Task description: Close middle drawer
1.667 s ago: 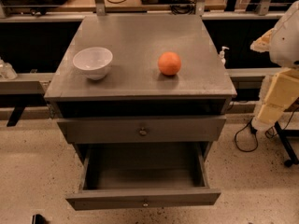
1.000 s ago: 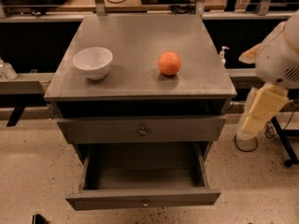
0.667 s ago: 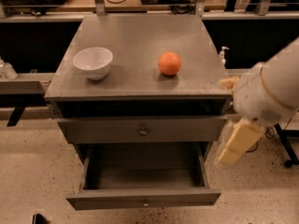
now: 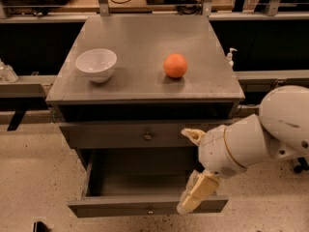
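The middle drawer [image 4: 145,185] is pulled far out of the grey cabinet; its flat front [image 4: 120,210] with a small round knob [image 4: 150,210] lies at the bottom of the view, and its inside is bare. The first drawer [image 4: 116,135] above it is shut. My gripper [image 4: 189,170] hangs on the white arm [image 4: 251,141] at the right front of the open drawer. It is open: one beige finger [image 4: 199,193] points down over the drawer's front right corner, and the other [image 4: 192,134] lies against the first drawer's front. The third drawer is out of view.
A white bowl [image 4: 96,65] and an orange [image 4: 175,65] sit on the cabinet top [image 4: 140,37]. A small pump bottle [image 4: 231,57] stands behind the cabinet's right edge. Dark shelving runs along the back, with speckled floor [image 4: 34,178] on both sides.
My arm has swung in from the right of the cabinet, leftward and down, so the gripper now hangs over the open drawer's front right corner. The drawer, bowl and orange have not moved.
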